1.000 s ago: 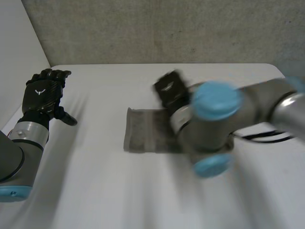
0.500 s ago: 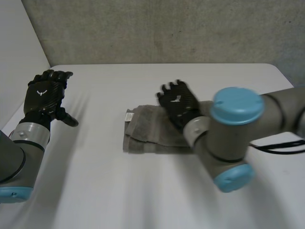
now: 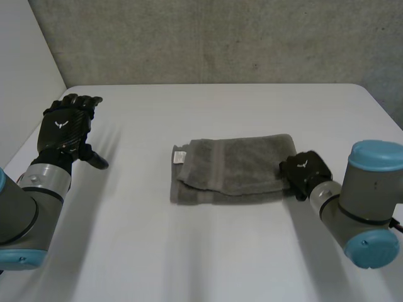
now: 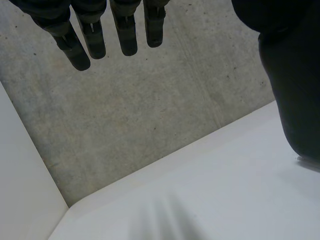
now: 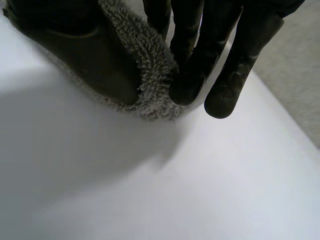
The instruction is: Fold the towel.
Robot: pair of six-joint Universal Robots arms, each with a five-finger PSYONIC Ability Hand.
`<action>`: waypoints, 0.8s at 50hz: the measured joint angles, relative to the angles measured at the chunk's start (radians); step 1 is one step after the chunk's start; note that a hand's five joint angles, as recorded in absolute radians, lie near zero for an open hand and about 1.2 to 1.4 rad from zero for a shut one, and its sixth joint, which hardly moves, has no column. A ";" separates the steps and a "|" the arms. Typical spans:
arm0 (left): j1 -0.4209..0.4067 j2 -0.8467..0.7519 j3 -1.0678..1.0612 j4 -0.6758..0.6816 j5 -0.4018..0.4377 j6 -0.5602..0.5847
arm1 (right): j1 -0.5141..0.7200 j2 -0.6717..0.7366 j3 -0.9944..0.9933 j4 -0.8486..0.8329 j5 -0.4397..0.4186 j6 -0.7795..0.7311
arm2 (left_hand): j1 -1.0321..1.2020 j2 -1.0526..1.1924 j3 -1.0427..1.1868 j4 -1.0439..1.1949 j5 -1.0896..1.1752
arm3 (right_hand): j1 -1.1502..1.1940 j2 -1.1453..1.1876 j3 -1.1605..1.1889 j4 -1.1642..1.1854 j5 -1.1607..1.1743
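Right robot hand (image 3: 303,170), lower right of frame, arm low over the surface (image 3: 189,251): thumb and fingers (image 5: 192,75) pinch the right edge of the towel (image 3: 233,167). Towel folded, flat, frame centre. Left robot hand (image 3: 62,126), far left, raised, fingers straight, holding nothing, well apart from towel.

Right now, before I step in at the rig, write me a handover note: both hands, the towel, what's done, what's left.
Left hand: open, fingers straight, raised over the left side of the table, apart from the towel.
Right hand: shut on the towel's right end, with the edge pinched between thumb and fingers.
Towel: lies mid-table as a folded oblong, with layers showing along its near edge and a label at its left end.
Done: at least one fold.
Left: probably one more fold, carrying the right end over to the left, then release.
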 measured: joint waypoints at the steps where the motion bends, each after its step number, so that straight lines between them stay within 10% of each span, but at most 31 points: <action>1: 0.000 0.001 0.000 0.000 0.000 0.000 | 0.001 -0.004 -0.006 0.000 0.002 -0.001 | 0.000 0.000 0.000 0.000 0.000 | 0.000 0.002 0.000 0.000 0.000; 23: -0.097 0.024 0.155 -0.013 -0.015 -0.002 | 0.511 0.223 -0.483 0.052 -0.083 -0.124 | -0.002 0.000 -0.004 0.000 0.000 | 0.017 0.021 0.000 -0.006 0.002; 31: -0.139 -0.036 0.237 -0.017 -0.043 -0.003 | 0.537 0.226 -0.478 0.073 -0.103 -0.142 | -0.003 0.000 -0.004 0.000 0.000 | -0.850 -0.948 -1.050 -1.055 -1.080; 40: -0.208 -0.151 0.334 -0.051 -0.049 -0.005 | 0.422 0.010 -0.308 0.064 -0.106 0.037 | -0.003 0.000 -0.004 0.000 0.000 | -0.893 -0.965 -1.086 -1.081 -1.092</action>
